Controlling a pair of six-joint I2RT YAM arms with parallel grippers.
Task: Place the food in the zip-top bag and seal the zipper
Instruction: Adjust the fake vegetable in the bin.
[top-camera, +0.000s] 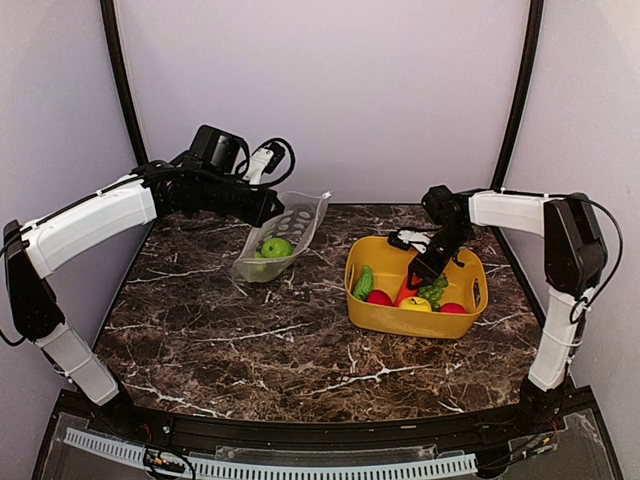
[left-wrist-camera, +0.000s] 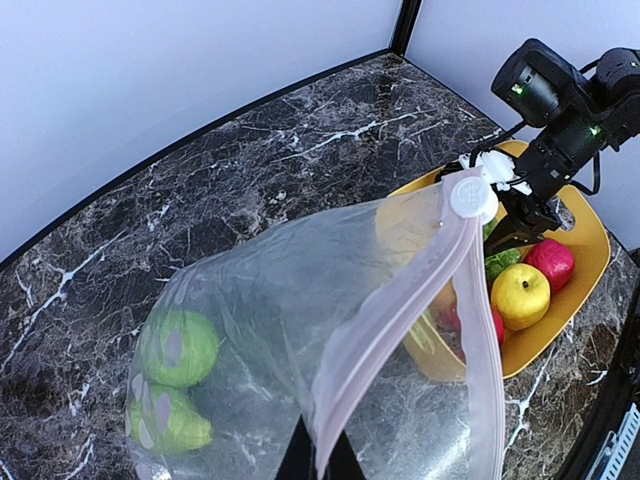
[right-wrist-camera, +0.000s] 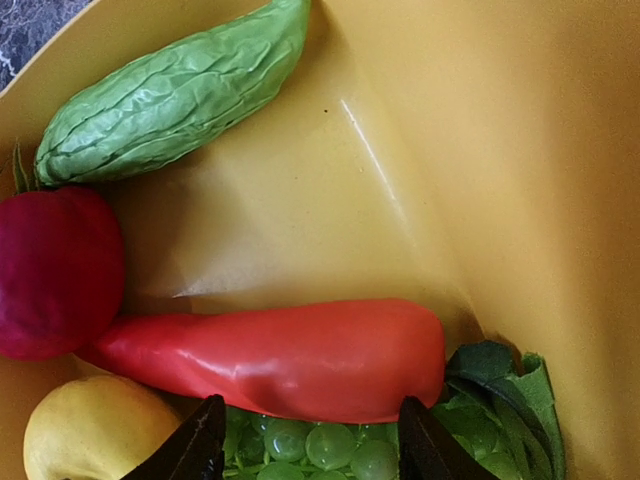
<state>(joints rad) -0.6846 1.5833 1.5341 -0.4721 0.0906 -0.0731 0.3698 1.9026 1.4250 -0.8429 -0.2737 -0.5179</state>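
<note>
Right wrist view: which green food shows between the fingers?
The grape bunch, beaded, between the right gripper's fingers. The leafy greens lie outside one finger; the cucumber lies well beyond them.

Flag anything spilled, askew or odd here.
Nothing spilled or damaged. The bag is held tilted by the left tool, mouth open, green food inside; the other food sits in the basket.
</note>
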